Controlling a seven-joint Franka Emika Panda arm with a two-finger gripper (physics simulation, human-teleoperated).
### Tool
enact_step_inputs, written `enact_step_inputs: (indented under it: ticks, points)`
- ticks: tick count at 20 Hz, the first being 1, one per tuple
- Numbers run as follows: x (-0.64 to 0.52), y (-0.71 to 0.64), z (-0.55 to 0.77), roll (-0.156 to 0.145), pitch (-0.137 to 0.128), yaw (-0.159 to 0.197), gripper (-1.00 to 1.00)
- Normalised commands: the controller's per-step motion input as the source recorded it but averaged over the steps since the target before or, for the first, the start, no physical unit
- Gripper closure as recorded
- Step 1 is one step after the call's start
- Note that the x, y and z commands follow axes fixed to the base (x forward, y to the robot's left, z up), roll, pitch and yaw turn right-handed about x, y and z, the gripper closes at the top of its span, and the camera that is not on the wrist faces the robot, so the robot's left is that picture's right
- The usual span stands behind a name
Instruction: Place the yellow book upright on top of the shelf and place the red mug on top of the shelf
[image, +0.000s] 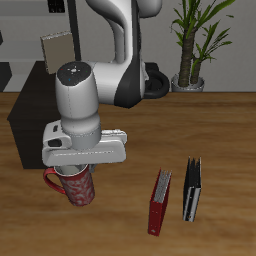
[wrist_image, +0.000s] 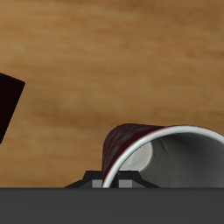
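— So, the red mug (image: 74, 187): how would you expect it to handle?

— Stiff and hard, I'd judge, like glazed ceramic: no give under a squeeze, probably slick on the outside, and with some weight to it. The wall at the rim looks the sensible place to pinch, one pad inside and one outside. The loop handle is the other option, but it's thin and the mug could swing from it.

— Where is it now?

— In the exterior view it sits directly beneath the gripper (image: 80, 168), toward seven o'clock on the desk (image: 220, 130), with its handle poking out at about nine o'clock from the body. In the wrist view the pale rim and grey inside of the mug (wrist_image: 166, 149) fill the lower right of the frame, right against the hand, so the rim is at the fingers. It looks tilted there, mouth turned toward the camera.

— Are the fingers clamped on it?

— I cannot tell. The fingertips show on either side of the wall at the rim, but whether they press on it isn't clear.

— And the rest?

— The shelf (image: 30, 105) stands at about ten o'clock, with the yellow book (image: 57, 47) upright on top. A red book (image: 160, 201) and a black book (image: 192, 189) lie near five o'clock, well apart from the mug.
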Motion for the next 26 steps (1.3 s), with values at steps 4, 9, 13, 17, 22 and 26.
enact_step_inputs:
  ticks: [4,9,13,17,22,26]
  points:
    - [-0.32,0.00,0.75,0.021,-0.083,-0.041,1.00]
    - [-0.31,0.06,0.66,-0.015,-0.070,-0.046,1.00]
    - [-0.22,0.09,0.51,0.008,-0.088,-0.004,1.00]
    - [-0.37,-0.02,0.75,-0.046,-0.130,-0.014,1.00]
    - [-0.18,-0.08,0.40,-0.043,-0.046,-0.035,1.00]
    - [-0.39,-0.12,0.54,-0.072,-0.077,-0.019,1.00]
